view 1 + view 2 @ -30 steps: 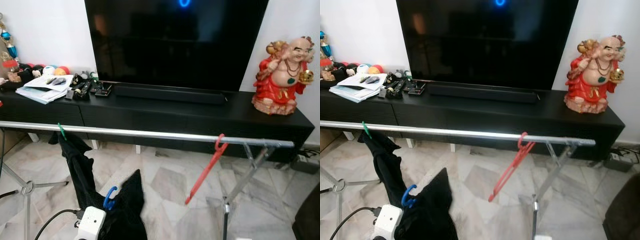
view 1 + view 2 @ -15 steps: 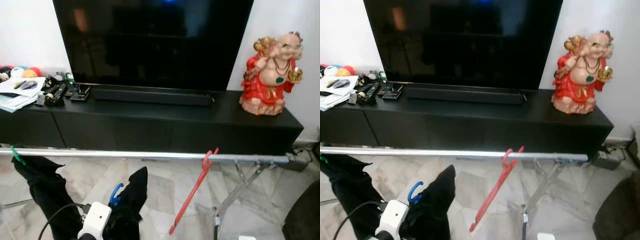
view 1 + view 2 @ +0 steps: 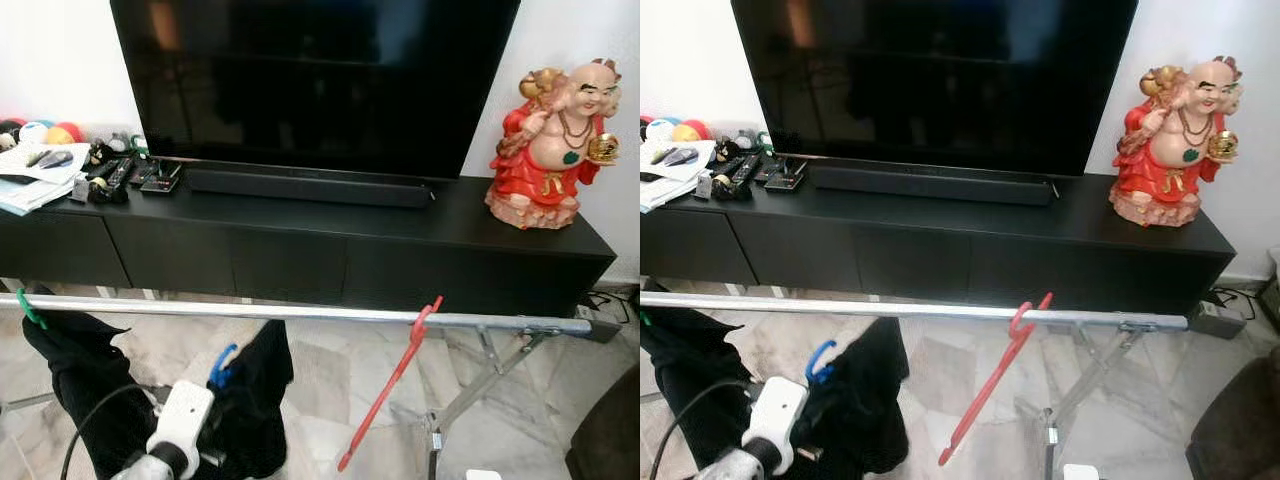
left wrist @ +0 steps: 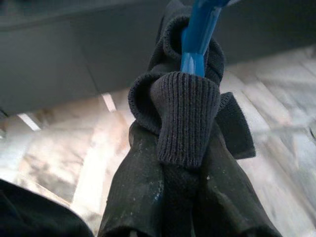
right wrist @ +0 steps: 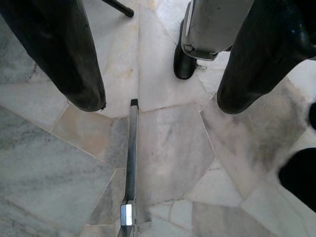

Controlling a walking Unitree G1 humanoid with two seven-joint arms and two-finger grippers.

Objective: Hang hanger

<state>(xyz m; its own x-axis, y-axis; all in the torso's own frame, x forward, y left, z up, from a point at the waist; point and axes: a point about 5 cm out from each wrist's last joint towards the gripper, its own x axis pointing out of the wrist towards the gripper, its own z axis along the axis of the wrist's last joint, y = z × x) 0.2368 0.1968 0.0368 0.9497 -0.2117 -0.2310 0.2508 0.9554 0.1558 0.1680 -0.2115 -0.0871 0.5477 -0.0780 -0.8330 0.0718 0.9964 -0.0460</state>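
A silver rail (image 3: pixel 300 312) runs across in front of me. Well right of the middle, a bare red hanger (image 3: pixel 390 385) hangs tilted from it. Below the rail at the left, a blue hanger (image 3: pixel 221 366) carries a black knit garment (image 3: pixel 255 400), its hook pointing up and not touching the rail. My left gripper (image 4: pixel 183 173) is shut on the garment's collar around the blue hanger's neck (image 4: pixel 197 34). My right gripper (image 5: pixel 160 102) hangs open over the marble floor with nothing between its fingers.
A green hanger (image 3: pixel 30 308) with black cloth (image 3: pixel 85 380) hangs at the rail's left end. Behind stand a black TV console (image 3: pixel 300 250), a television (image 3: pixel 320 80) and a red statue (image 3: pixel 553 145). The rack's legs (image 3: pixel 480 385) cross at the right.
The camera has shifted across the rack. My left gripper has lifted the blue hanger and garment closer to the rail. The red hanger still hangs in place.
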